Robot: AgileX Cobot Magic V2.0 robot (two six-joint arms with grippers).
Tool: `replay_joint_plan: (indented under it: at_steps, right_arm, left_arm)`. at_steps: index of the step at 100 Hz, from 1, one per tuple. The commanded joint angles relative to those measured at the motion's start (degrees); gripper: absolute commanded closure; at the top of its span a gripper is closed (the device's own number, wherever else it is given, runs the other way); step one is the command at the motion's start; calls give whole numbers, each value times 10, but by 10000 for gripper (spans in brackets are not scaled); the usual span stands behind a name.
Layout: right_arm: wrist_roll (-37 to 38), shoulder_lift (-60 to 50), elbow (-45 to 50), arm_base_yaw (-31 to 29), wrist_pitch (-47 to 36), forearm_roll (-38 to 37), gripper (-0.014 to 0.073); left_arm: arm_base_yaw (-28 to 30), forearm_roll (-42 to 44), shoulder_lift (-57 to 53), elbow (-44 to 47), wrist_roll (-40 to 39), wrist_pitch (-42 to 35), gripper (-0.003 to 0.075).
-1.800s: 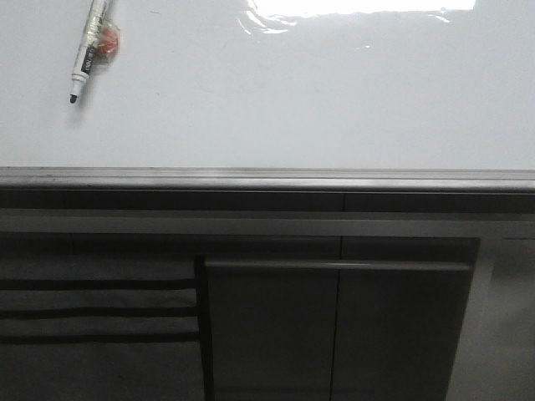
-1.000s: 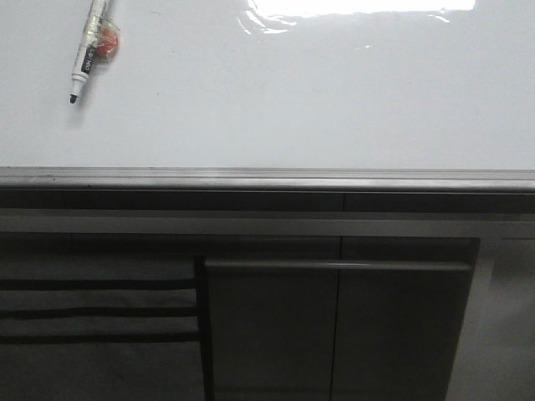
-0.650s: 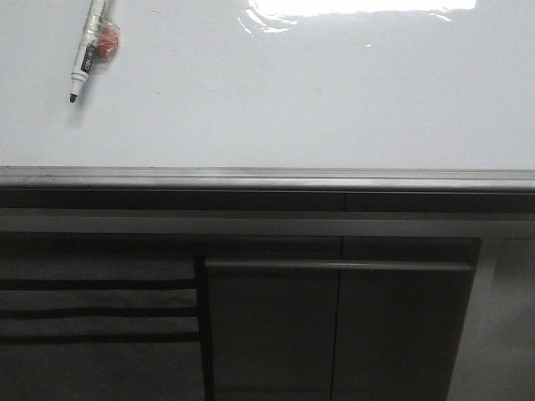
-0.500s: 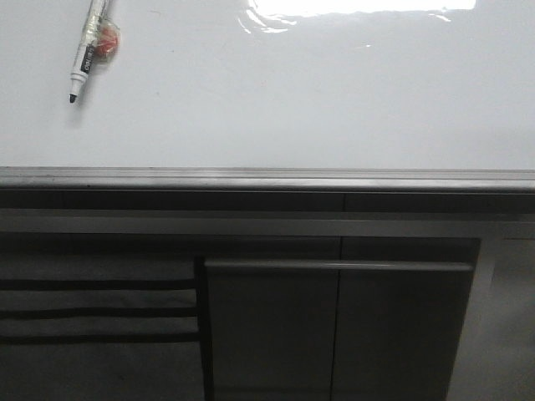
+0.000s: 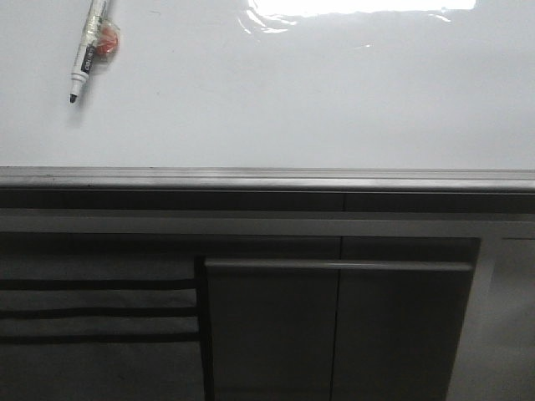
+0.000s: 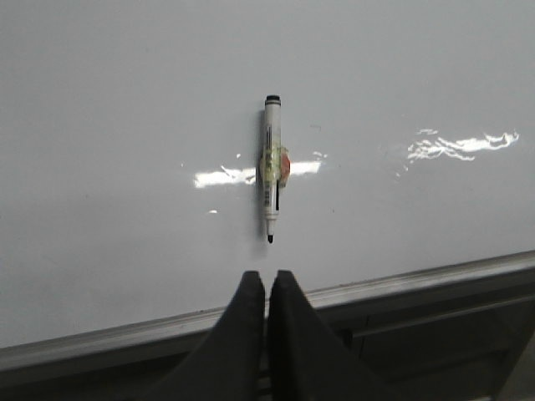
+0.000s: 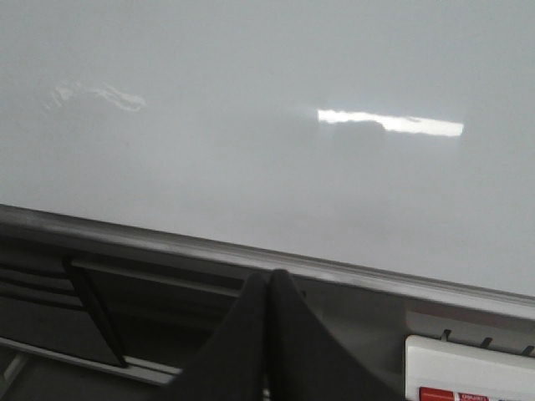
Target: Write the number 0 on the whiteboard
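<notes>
Left gripper (image 6: 266, 288) closed, empty, short of uncapped marker (image 6: 272, 170) lying on whiteboard (image 5: 318, 100) | right gripper (image 7: 267, 288) closed, idle | nothing written; next: open, grasp marker.

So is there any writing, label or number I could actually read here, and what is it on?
None can be read.
Marker: dark print on its barrel, too small and blurred to read.
White box at the edge of the right wrist view: a red label with tiny light letters, too blurred to read.
Whiteboard: nothing written on it yet, no 0.
</notes>
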Motion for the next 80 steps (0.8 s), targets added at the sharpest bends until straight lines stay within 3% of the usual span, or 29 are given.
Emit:
replay_joint_plan:
  at_steps: [1, 21, 28, 41, 48, 66, 80]
  right_arm:
    - [-6, 17, -20, -4, -32, -2, 659]
    - [-6, 41, -20, -4, -24, -2, 646]
    - [-6, 53, -20, -4, -23, -2, 576]
    - [-6, 77, -20, -4, -30, 4, 353]
    - [-6, 87, -20, -4, -41, 16, 264]
    - [-6, 107, -29, -3, -51, 35, 242]
    - [-6, 111, -30, -3, -51, 35, 242]
  left_arm:
    - [0, -11, 28, -19, -1, -32, 741]
    - [-1, -11, 89, -19, 1, -53, 714]
    - [-5, -11, 118, -19, 9, -67, 619]
    - [-21, -23, 178, -20, 14, -118, 368]
    - [-38, -24, 216, -22, 14, -145, 298]
    - [-90, -20, 327, -61, 14, -194, 301]
    - [-97, -8, 418, -111, 14, -217, 301]
